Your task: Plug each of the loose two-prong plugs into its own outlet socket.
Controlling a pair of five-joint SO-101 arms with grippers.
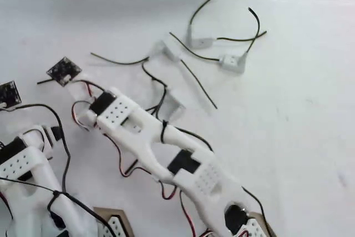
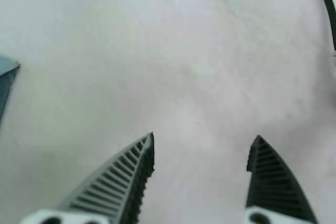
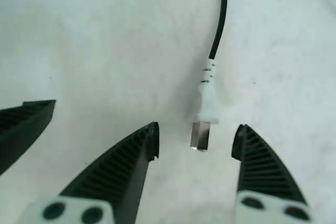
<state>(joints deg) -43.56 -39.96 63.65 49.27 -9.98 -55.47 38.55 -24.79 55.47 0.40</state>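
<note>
On the table [image 3: 79, 35]: white plug [image 3: 208, 98] lies loose, prongs toward the right gripper [image 3: 198, 128].
Right gripper: wide open, so it can pinch the plug.
Left gripper [image 2: 204, 137]: open, holds nothing.

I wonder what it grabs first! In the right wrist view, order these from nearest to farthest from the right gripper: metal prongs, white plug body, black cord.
From the right gripper:
1. Metal prongs, in the gap between its fingers.
2. White plug body, just beyond the prongs.
3. Black cord, running away past the body.
</note>
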